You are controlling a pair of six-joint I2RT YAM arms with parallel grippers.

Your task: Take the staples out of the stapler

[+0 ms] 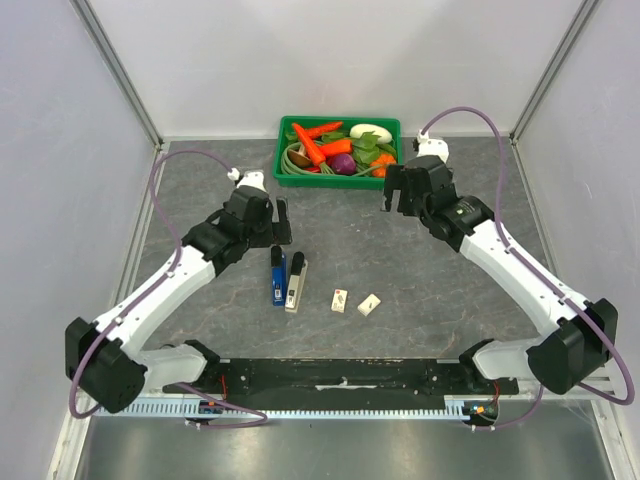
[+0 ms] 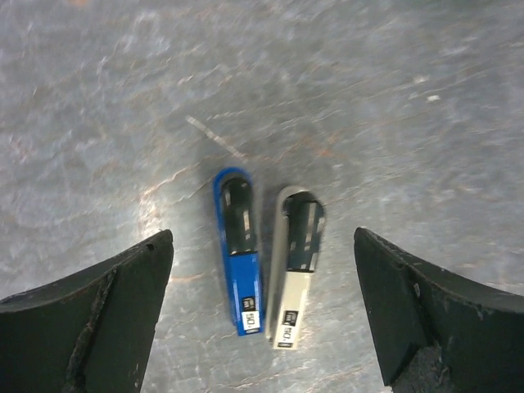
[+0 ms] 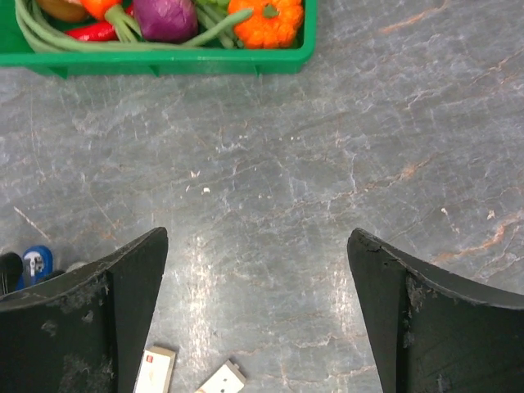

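staplers lie side by side on the grey stone-patterned surface, a little left of centre and roughly midway between the arm bases and the far tray. the blue stapler is on the left and the white stapler on the right, just beside each other with a narrow gap or none; i cannot tell if they touch. both lie flat and closed, their long axes running near to far. in the left wrist view each shows a dark top panel and a small black label at one end.

the left jaws hang over the pair, spread wide, with both staplers between the fingers in the left wrist view. they hold nothing.

the left arm reaches in from the near left corner.

the right arm reaches from the near right corner. the right jaws are further back, near the right end of the tray, also spread wide and empty above bare surface.

two small staple boxes lie right of the staplers, close together but apart; both also show at the bottom of the right wrist view.

at the far edge sits a green tray with toy vegetables, among them a carrot, a purple onion and a small orange pumpkin.
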